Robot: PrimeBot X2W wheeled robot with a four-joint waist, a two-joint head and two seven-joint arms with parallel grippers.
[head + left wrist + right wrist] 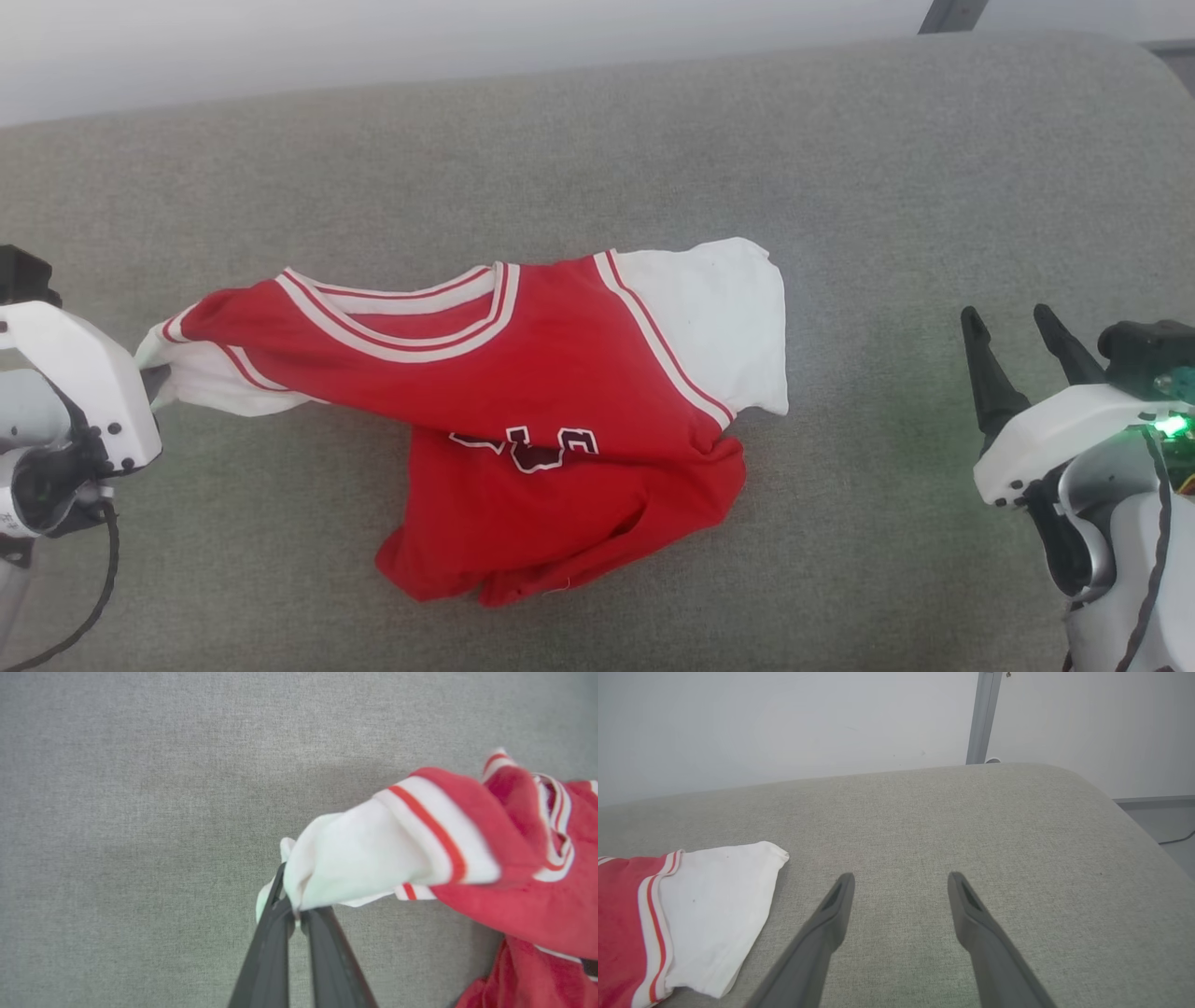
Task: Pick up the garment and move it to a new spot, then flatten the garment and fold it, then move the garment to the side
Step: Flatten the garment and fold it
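Observation:
The garment (pixel 551 392), a red jersey with white sleeves and striped trim, lies crumpled in the middle of the grey cushioned surface (pixel 597 149), dark lettering partly folded under. My left gripper (pixel 149 381) is shut on the tip of its white left sleeve (pixel 345 858), which is pulled taut and lifted off the surface. In the left wrist view my gripper (pixel 295 912) pinches that sleeve between both fingers. My right gripper (pixel 1010 319) stands open to the right of the garment, apart from the other white sleeve (pixel 719 914). In its own wrist view the right gripper (pixel 901 879) holds nothing.
The grey surface ends in a rounded far right corner (pixel 1064 772). Behind it rise a pale wall and a grey metal post (pixel 981 716). Floor with a cable (pixel 1176 839) lies past the right edge.

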